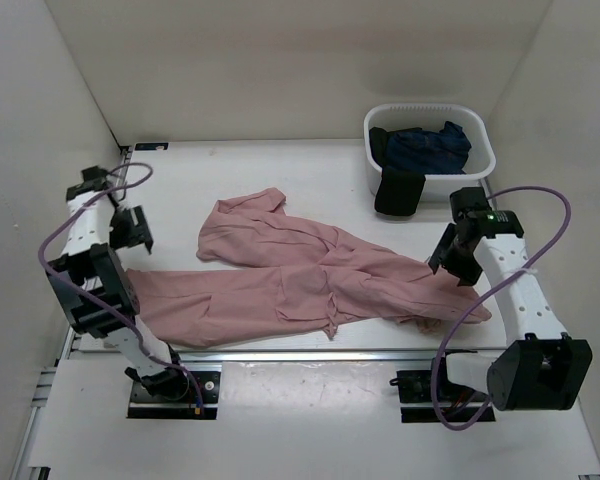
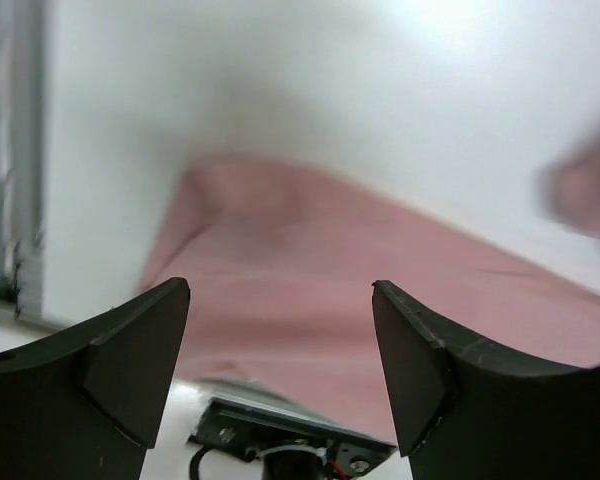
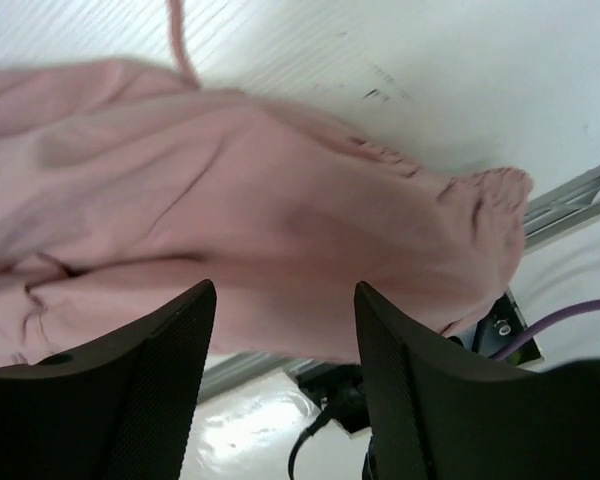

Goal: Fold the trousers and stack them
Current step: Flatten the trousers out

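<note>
The dusty-pink trousers (image 1: 300,280) lie spread and crumpled across the table, one leg reaching to the left, the other bunched at the back, the gathered waist at the right front. My left gripper (image 1: 132,232) is open and empty, raised above the table just behind the left leg end (image 2: 310,300). My right gripper (image 1: 450,262) is open and empty, hovering just behind the waist end (image 3: 280,230). A thin pink drawstring (image 3: 180,40) trails from the waist in the right wrist view.
A white bin (image 1: 430,150) at the back right holds a dark navy-blue garment (image 1: 430,145), with a black garment (image 1: 398,192) hanging over its front rim. A metal rail (image 1: 310,352) runs along the table's near edge. White walls enclose three sides.
</note>
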